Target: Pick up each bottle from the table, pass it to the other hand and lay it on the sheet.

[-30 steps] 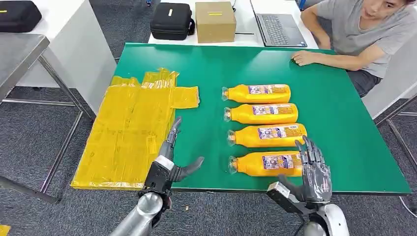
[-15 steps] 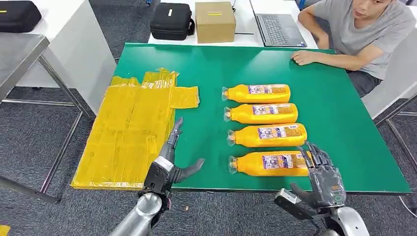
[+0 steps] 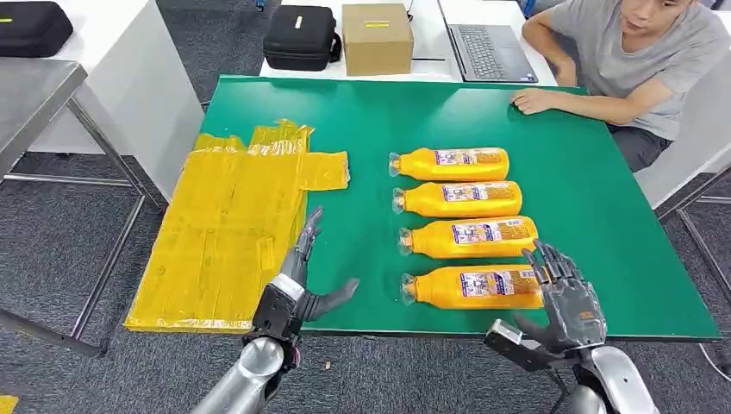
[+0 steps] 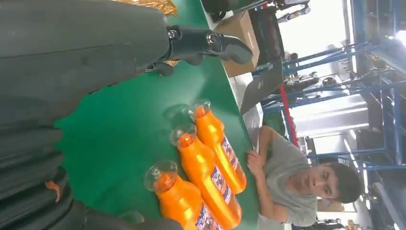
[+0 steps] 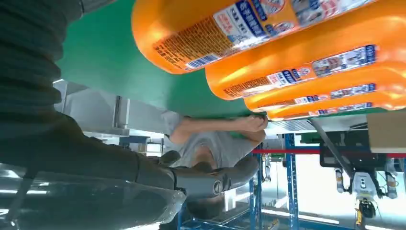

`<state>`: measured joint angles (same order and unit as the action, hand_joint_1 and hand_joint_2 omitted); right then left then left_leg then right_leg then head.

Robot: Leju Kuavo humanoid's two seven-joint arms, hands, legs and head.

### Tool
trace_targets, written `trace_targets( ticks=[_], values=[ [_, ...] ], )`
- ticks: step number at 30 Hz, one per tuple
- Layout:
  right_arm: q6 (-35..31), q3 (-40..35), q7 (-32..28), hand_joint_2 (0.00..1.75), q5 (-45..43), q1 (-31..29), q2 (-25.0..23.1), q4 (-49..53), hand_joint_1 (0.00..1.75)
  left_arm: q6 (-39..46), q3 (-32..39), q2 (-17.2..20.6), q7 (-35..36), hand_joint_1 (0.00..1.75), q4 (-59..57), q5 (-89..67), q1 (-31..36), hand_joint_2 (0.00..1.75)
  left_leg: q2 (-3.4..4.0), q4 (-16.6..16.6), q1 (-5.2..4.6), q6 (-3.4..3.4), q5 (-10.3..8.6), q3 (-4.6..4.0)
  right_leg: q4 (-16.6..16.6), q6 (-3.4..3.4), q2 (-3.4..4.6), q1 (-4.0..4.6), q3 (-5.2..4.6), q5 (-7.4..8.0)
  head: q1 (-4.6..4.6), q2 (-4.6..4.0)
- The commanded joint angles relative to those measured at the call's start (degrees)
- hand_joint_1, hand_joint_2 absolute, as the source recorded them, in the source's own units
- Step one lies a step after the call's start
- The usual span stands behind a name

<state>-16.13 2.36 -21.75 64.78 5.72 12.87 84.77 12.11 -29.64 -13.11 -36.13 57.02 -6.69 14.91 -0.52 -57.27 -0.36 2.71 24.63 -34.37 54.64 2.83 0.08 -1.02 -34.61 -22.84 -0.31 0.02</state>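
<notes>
Bottles (image 3: 465, 226): all four lie on the counter (image 3: 603, 216).
Sheet (image 3: 228, 228): bare.
Right hand (image 3: 565, 297): fingers spread, seemingly touching nothing.
Left hand (image 3: 297, 276): fingers spread.

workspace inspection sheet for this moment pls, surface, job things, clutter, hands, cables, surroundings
surface: green table, mostly bare on its right side.
job's things: four orange bottles lying in a row, caps toward the yellow sheet; no bottle on the sheet.
clutter: nothing seen on the green table.
hands: left hand open over the table's near edge; right hand open, fingers at the nearest bottle's base end, holding nothing.
cables: a thin white one on the floor at the right, a dark one by the right wrist.
surroundings: person's hand resting on the far edge; black case, cardboard box, laptop behind.
</notes>
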Motion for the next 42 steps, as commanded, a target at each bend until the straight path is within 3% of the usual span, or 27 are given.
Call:
trace_targets(
  ticks=[1,14,21,24,33,42],
  values=[
    [-5.8,-2.9,1.2,1.75,2.2,-5.2,0.1,-11.9,0.0,0.7,-1.1,0.5,0.2,0.0,-2.8,-0.2,2.5,1.75,0.1,0.0,0.09,-0.16,0.12,0.31,-0.1,-0.14,0.06,0.1,0.31,-0.08,-0.02,0.0],
    [-4.1,-3.6,2.1,1.75,2.6,-9.5,-3.5,-17.1,0.0,0.0,-1.6,0.7,0.6,0.0,-1.4,-0.1,2.0,1.75,0.21,0.0,0.1,-0.16,0.12,0.3,-0.1,-0.14,0.16,0.11,0.28,-0.05,-0.02,0.0],
    [-3.3,-4.9,2.4,1.75,3.4,-11.1,-2.4,-20.5,0.0,-0.7,-1.5,0.9,0.9,0.0,-0.9,0.0,0.8,1.75,0.27,0.0,0.11,-0.26,0.27,0.57,0.0,-0.23,0.19,0.12,0.51,-0.21,0.0,0.0],
    [-3.4,-6.4,5.3,1.75,6.5,-11.9,-1.5,-22.0,0.0,-1.0,-0.8,1.0,0.8,0.0,-0.8,0.3,0.6,1.75,0.2,0.1,0.09,-0.16,0.15,0.4,-0.1,-0.15,0.14,0.1,0.36,-0.09,0.0,0.0],
    [-2.4,-6.7,6.8,1.75,6.8,-10.3,-1.8,-19.1,0.0,-1.1,-0.6,1.0,0.8,0.0,-0.3,0.2,0.0,1.75,0.1,0.0,0.05,-0.09,0.05,0.13,0.0,-0.08,0.07,0.05,0.12,-0.02,-0.02,0.0],
    [-0.4,-6.5,12.8,1.75,12.9,-6.6,0.6,-10.7,0.0,-1.9,-0.5,1.3,1.8,0.0,1.4,-0.9,-1.0,1.75,0.06,0.0,0.06,-0.14,0.13,0.23,0.0,-0.13,0.01,0.06,0.23,-0.12,-0.02,0.0]
  ],
)
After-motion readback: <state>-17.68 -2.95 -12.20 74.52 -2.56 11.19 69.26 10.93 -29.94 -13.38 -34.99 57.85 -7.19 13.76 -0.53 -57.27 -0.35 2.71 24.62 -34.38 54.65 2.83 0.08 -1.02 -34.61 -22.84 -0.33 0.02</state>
